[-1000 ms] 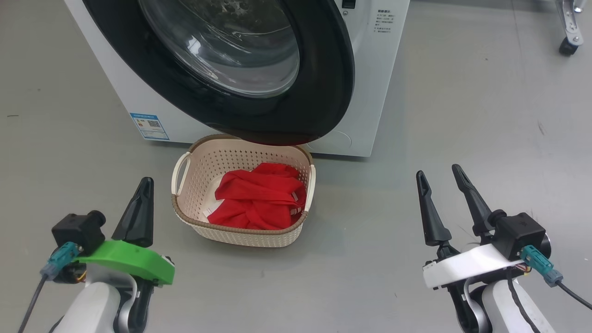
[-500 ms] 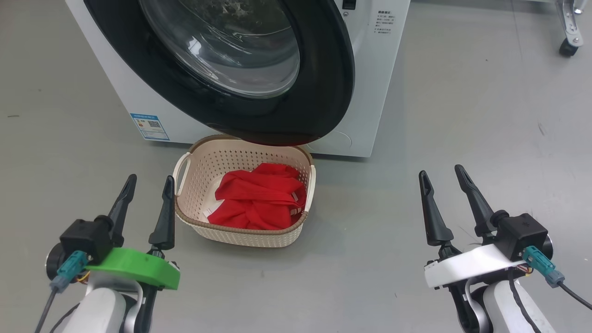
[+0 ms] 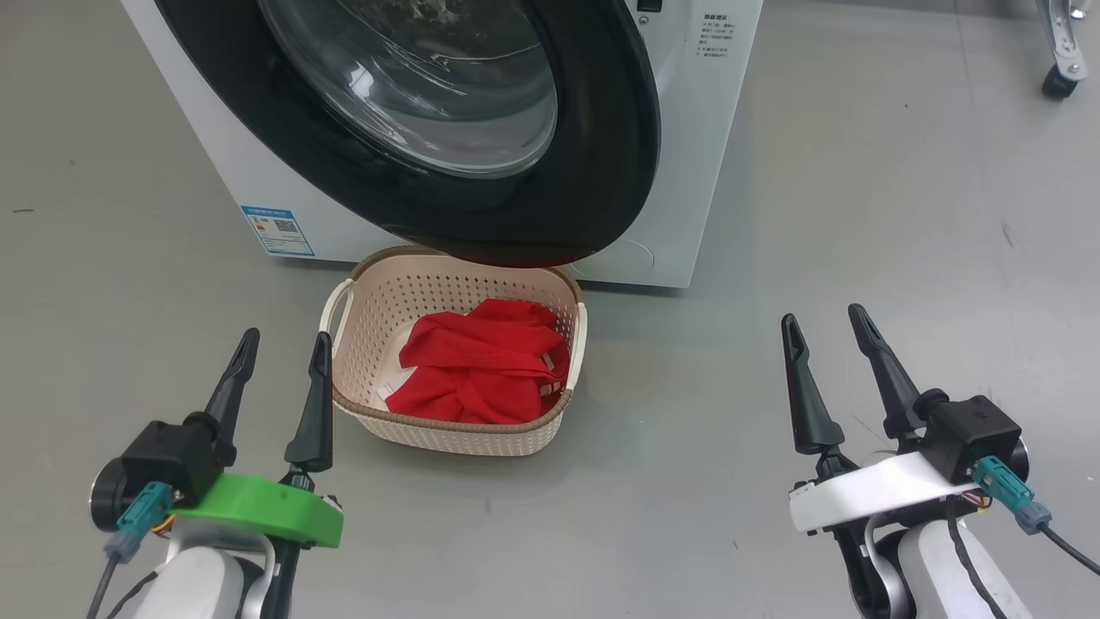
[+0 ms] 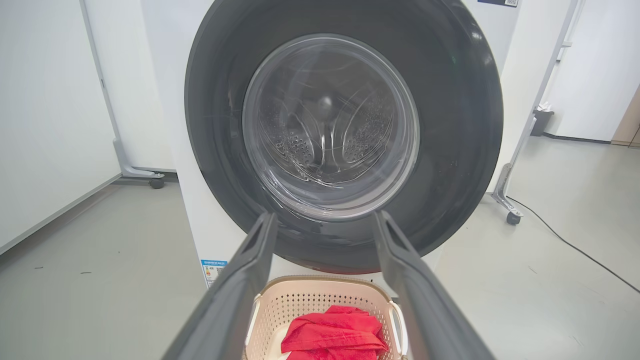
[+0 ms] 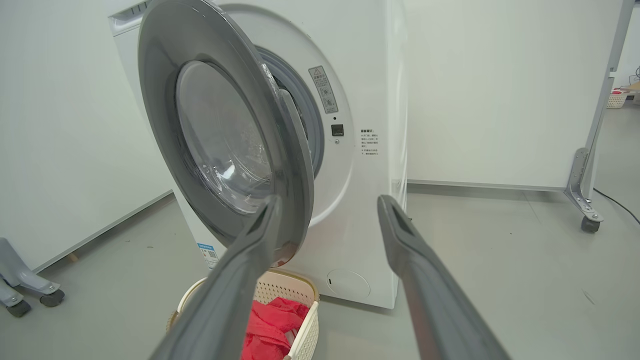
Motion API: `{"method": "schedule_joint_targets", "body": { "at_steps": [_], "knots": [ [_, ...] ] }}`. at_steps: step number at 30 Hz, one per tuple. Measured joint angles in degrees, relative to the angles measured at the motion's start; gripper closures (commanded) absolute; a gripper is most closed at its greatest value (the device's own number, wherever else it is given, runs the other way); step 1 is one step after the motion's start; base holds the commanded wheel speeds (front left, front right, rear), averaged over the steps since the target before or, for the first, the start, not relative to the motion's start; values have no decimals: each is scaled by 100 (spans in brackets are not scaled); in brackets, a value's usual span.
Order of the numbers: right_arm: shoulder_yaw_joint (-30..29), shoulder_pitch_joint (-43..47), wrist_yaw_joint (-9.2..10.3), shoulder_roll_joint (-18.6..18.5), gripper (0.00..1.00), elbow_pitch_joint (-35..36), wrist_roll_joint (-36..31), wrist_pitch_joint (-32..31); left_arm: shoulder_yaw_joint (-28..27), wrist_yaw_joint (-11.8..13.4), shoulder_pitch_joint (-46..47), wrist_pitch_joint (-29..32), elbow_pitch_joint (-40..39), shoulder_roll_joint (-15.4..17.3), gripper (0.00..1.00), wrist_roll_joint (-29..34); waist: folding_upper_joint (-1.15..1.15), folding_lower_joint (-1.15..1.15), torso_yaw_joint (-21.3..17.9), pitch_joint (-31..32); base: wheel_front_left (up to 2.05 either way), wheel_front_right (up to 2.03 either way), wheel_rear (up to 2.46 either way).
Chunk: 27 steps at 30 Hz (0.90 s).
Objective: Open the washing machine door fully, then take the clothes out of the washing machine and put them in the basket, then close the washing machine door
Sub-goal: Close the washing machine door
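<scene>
Clothes (image 3: 481,370) lay in the basket (image 3: 447,437) as your left gripper (image 3: 286,335) sprang apart, empty like the parted right gripper (image 3: 821,314), so only closing the washing machine door (image 3: 606,172) remained.

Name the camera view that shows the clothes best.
The head view: it looks down on the whole red heap of clothes in the basket. The left wrist view has the clothes cut off by its bottom edge. The right wrist view shows part of them, behind the basket's wall.

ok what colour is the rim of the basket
Brown with a woven look, on the cream perforated basket; clearest in the head view.
</scene>
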State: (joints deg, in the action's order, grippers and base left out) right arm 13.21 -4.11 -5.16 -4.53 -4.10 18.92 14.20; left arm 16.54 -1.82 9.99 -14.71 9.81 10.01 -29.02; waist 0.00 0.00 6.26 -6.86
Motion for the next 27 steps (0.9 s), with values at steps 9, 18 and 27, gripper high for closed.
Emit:
{"method": "schedule_joint_targets", "body": {
  "at_steps": [9, 18, 27],
  "knots": [
    [-9, 0, -7, 12, 0, 1, -45, 0, -80, -48, -96, 0, -90, -65, 0, 204, 0, 0, -12, -28, 0, 0, 0],
    [-29, 0, -9, 22, 0, 31, -92, 0, -137, -103, -170, 0, -129, -159, 0, 338, 0, 0, -11, -81, 0, 0, 0],
    [62, -32, -42, -35, 100, 186, -210, 27, -164, -158, -173, 0, -300, -226, 0, 391, 0, 0, 25, -323, 0, 0, 0]
  ]
}}
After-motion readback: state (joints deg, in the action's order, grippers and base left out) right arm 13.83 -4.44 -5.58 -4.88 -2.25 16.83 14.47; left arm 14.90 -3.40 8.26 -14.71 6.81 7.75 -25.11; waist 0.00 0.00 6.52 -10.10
